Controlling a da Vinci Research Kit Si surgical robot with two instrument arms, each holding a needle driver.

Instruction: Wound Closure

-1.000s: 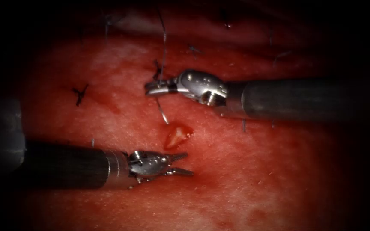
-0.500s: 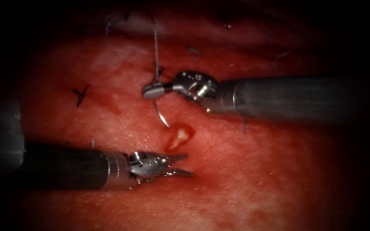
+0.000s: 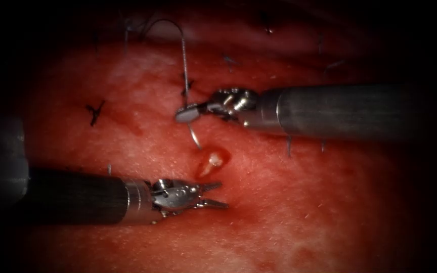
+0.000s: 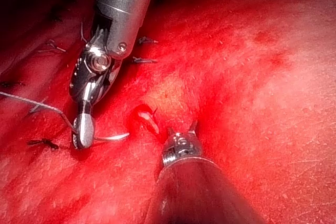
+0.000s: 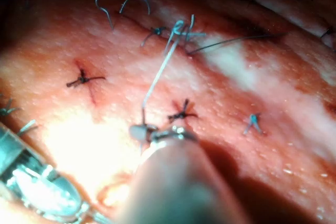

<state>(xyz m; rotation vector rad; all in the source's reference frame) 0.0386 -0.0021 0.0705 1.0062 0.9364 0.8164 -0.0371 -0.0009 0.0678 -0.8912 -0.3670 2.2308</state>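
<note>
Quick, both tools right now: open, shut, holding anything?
Left tool: jaws open, holding nothing, below the cut.
Right tool: jaws shut on the needle near its thread end; needle clear of the tissue.

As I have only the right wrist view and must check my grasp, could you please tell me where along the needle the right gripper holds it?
Observer: The endoscope view shows the right gripper shut on the needle near the end that bears the thread.
Operator: Thank you; is the point in the tissue?
Observer: In the left wrist view the point looks free, just over the tissue, close to the cut.
Operator: And the left gripper?
Observer: The left gripper is open, holding nothing, just below the cut in the endoscope view.
</note>
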